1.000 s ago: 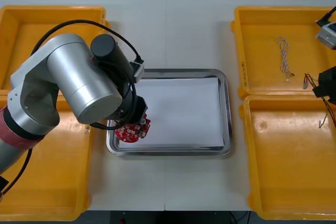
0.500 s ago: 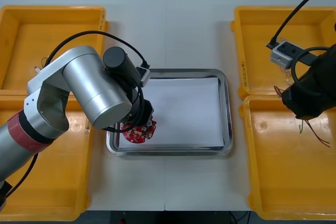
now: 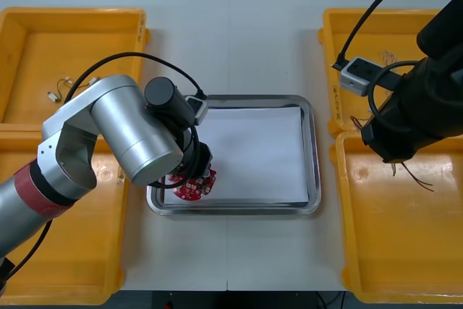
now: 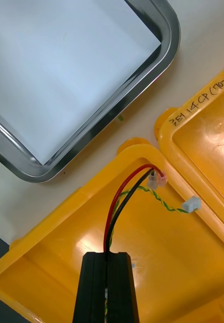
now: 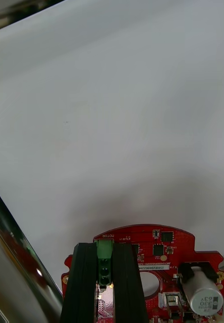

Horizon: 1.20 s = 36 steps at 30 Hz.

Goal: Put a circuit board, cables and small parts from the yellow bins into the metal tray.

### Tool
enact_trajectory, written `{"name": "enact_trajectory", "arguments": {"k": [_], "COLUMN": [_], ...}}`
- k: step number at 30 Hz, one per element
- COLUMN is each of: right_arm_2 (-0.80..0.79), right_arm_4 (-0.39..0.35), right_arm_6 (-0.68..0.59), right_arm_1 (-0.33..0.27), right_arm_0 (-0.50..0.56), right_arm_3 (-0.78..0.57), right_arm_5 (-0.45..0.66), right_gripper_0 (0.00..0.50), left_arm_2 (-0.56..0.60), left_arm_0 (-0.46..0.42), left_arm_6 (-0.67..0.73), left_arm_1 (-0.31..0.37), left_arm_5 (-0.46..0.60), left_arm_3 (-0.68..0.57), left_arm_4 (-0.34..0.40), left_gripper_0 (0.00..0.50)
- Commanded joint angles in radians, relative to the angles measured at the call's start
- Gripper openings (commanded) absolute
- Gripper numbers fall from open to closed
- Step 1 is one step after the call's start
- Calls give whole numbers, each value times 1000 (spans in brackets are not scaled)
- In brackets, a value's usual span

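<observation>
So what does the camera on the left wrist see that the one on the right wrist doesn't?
Left wrist camera: the left claw shut on a round red circuit board, with the white inside of the metal tray behind it. Right wrist camera: the right claw shut on a cable of red, black and green-yellow wires, above a yellow bin, with a second bin and the table beside it. Both take in the metal tray: its white inside and its shiny rim.
</observation>
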Motion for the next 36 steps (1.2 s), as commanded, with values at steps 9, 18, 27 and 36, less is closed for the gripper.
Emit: {"name": "enact_trajectory", "arguments": {"k": [9, 18, 27, 36], "right_arm_2": [48, 155, 158, 157], "right_arm_4": [4, 41, 41, 33], "right_arm_6": [-17, -21, -15, -7], "right_arm_1": [-4, -3, 19, 24], "right_arm_0": [-68, -131, -134, -137], "right_arm_3": [-22, -22, -22, -22], "right_arm_5": [-10, -10, -5, 4], "right_gripper_0": [0, 0, 0, 0], "left_arm_2": [-39, -41, -44, -42], "left_arm_0": [37, 49, 51, 51], "left_arm_6": [111, 113, 114, 117], "left_arm_1": [56, 57, 57, 64], "left_arm_5": [-54, -59, -62, -83], "left_arm_3": [-13, -14, -13, -13], "left_arm_4": [-21, -23, -23, -26], "left_gripper_0": [0, 0, 1, 407]}}
